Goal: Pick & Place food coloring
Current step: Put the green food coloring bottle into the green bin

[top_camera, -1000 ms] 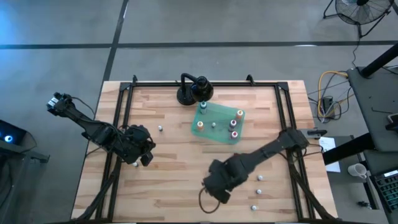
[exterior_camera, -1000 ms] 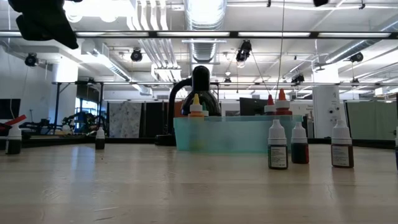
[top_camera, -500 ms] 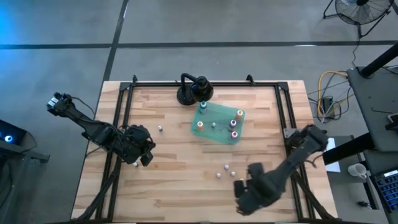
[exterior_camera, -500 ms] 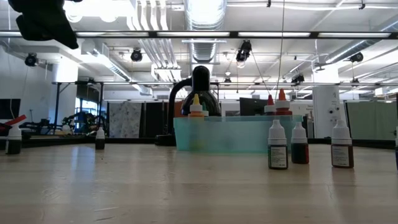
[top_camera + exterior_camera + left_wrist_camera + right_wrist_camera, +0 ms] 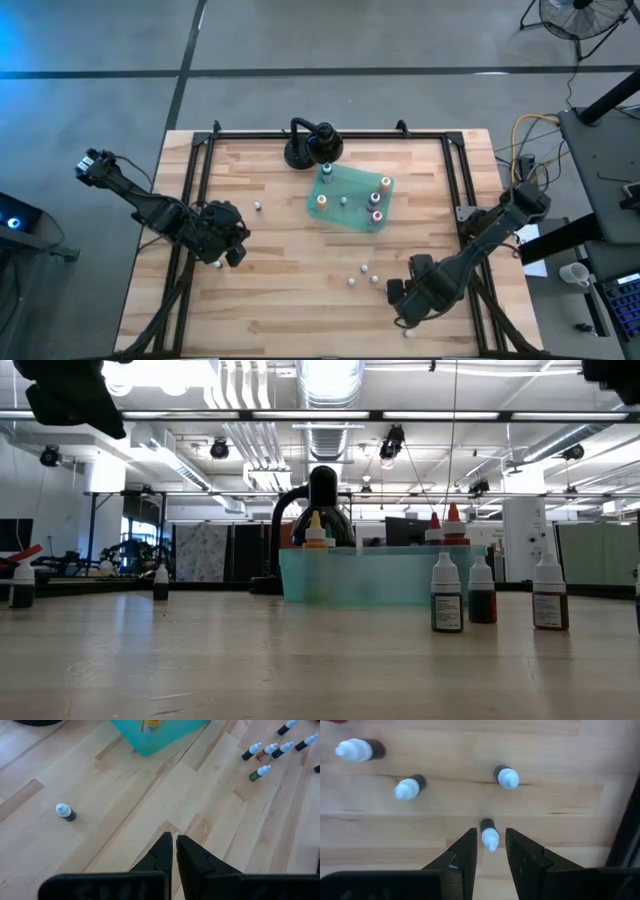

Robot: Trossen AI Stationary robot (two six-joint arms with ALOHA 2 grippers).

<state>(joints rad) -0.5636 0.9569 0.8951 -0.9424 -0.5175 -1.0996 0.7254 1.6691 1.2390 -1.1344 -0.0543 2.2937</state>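
Bright, even light – ceiling lamps glare overhead

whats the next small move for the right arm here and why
Probably ease the right gripper straight down and shut its fingers on the small white-capped bottle that stands centred in their gap. The fingers are apart, not touching it, so nothing is held yet. The left gripper waits shut over bare wood.

Table (image 5: 270, 280): pale butcher-block wood, smooth, matt. Green bin (image 5: 350, 197): translucent, glossy plastic. Food coloring bottles (image 5: 490, 836): smooth plastic. Stand (image 5: 312, 145): glossy black.
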